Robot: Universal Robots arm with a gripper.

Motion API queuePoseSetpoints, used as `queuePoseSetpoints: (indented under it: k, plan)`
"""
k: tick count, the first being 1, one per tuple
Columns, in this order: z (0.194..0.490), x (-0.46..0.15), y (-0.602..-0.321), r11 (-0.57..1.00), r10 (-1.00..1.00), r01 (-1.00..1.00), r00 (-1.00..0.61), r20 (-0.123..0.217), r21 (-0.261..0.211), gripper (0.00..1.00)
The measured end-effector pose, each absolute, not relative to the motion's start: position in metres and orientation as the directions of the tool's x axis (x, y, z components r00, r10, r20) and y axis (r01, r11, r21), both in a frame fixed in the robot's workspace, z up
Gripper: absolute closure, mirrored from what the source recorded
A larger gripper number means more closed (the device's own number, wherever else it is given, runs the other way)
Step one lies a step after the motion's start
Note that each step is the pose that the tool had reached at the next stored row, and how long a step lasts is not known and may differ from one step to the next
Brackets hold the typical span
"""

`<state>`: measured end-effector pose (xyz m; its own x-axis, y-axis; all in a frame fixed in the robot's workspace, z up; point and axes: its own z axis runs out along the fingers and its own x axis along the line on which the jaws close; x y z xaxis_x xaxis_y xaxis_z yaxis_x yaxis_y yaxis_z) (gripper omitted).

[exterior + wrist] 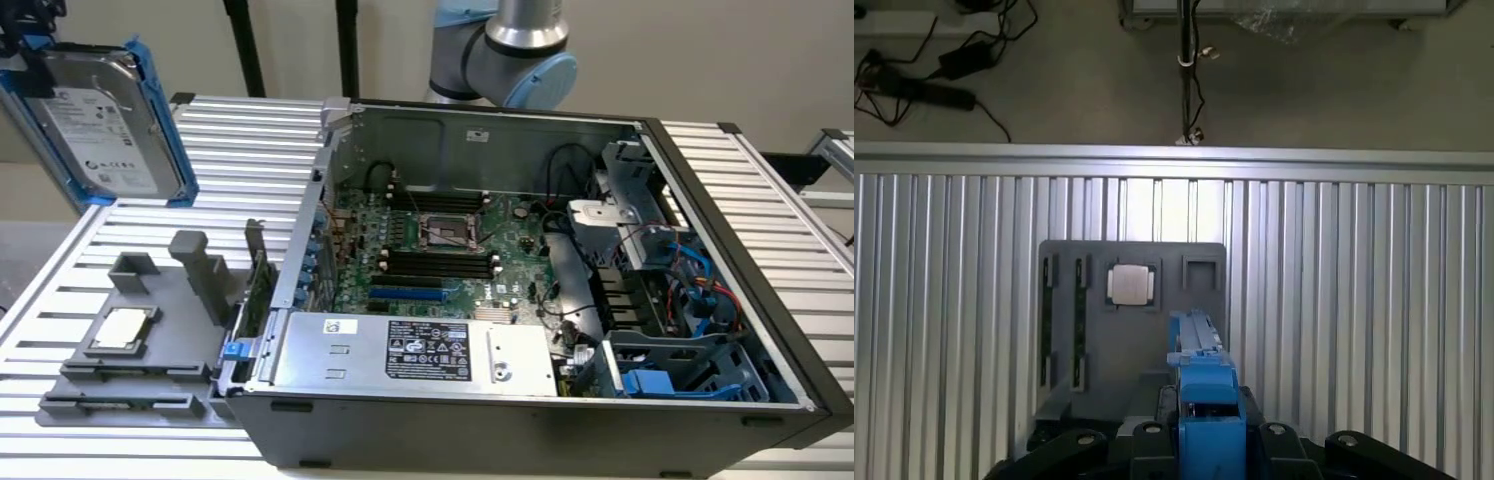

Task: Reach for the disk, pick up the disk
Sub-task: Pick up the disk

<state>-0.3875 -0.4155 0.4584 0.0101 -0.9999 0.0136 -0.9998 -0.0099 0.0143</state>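
Disk (107, 115) hung aloft at exterior view's left, near upright, label facing out, above slatted counter (240, 130) and grey tray (180, 340). Fingers (1262, 440) clamped on disk's blue rail edge. Silver chip (123, 328) sat on tray. Open computer case (534, 440) stood just beside tray.

No word, brand or number can be made out anywhere. The disk (110, 118) carries a white label (96, 140) with rows of dark print and small round marks, all too fine to read. On the silver box (320, 358) inside the computer case (534, 425) sits a black label (429, 350) with white print and small symbols, likewise unreadable. Beside it is a white sticker (342, 326), and another small sticker (477, 133) is on the case's back wall, both illegible.
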Motion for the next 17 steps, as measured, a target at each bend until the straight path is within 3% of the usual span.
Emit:
queuePoseSetpoints:
  k: [17]
  plan:
    - [0.481, -0.331, -0.436, -0.01, -1.0, -1.0, 0.01, -0.011, 0.016, 0.67]
